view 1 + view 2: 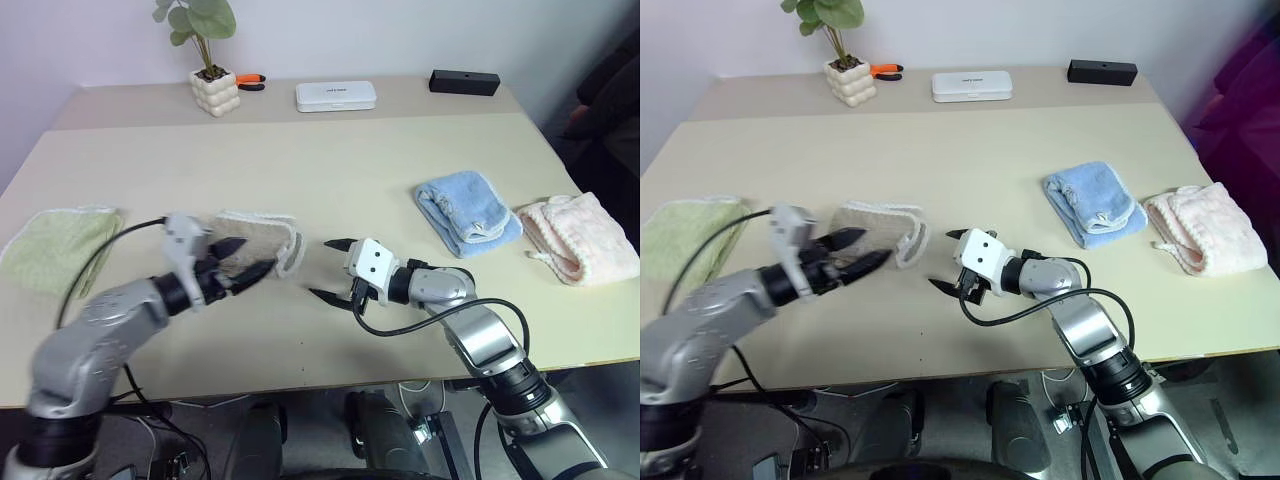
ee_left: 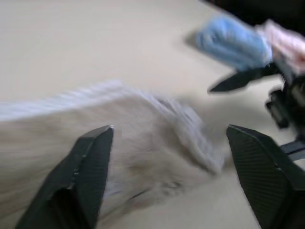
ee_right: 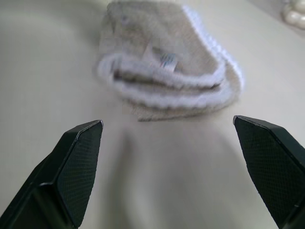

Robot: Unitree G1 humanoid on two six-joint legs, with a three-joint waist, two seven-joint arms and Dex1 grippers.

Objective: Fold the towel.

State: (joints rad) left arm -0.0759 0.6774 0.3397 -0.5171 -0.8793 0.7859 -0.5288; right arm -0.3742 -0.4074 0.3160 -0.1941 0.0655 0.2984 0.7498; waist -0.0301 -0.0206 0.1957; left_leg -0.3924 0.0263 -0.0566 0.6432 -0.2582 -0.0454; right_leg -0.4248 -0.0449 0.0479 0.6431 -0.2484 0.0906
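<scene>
At the left-centre of the frame, the left gripper (image 1: pixel 240 258) is held spread above the beige-tan terry towel with white edging (image 1: pixel 262 238), already folded into a small bundle. Just to its right, the right gripper (image 1: pixel 334 269) is seen spread, empty. The folding is judged nearly finished; some more handling seems needed.

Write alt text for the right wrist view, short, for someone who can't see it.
A folded beige towel with white stitched edging and a small label lies on a tan table, straight ahead of the right gripper. The gripper's two black fingers stand wide apart, short of the towel and holding nothing.
</scene>
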